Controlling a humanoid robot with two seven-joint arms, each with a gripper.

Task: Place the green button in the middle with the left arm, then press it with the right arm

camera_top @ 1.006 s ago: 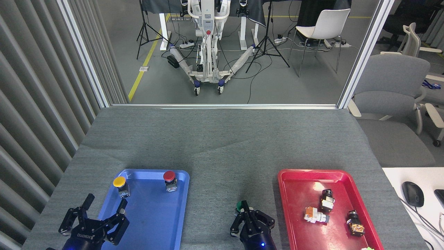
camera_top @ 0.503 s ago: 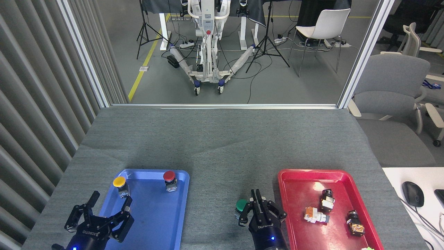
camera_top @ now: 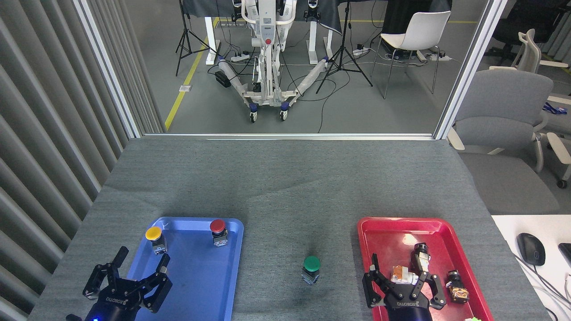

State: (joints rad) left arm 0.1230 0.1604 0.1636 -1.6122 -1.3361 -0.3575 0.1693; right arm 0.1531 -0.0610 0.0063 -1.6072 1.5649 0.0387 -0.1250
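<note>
The green button (camera_top: 311,269) stands upright on the bare grey cloth of the middle (camera_top: 285,232), between the two trays, with nothing touching it. My left gripper (camera_top: 142,263) is open over the near left corner of the blue tray (camera_top: 196,285), far left of the button. To the right of the button, my right gripper (camera_top: 397,263) hangs open over the near part of the red tray (camera_top: 379,240), its fingers spread on either side of a white and orange part (camera_top: 403,275).
On the blue tray stand a yellow-capped button (camera_top: 155,237) and a red-capped button (camera_top: 218,230). The red tray holds several small switch parts (camera_top: 457,287). A computer mouse (camera_top: 531,248) lies on the white desk at right. A grey chair (camera_top: 504,111) stands beyond the table's far right corner.
My right gripper left the green button, moved right over the red tray and opened. The button now stands fully in view. The left gripper has barely shifted.
</note>
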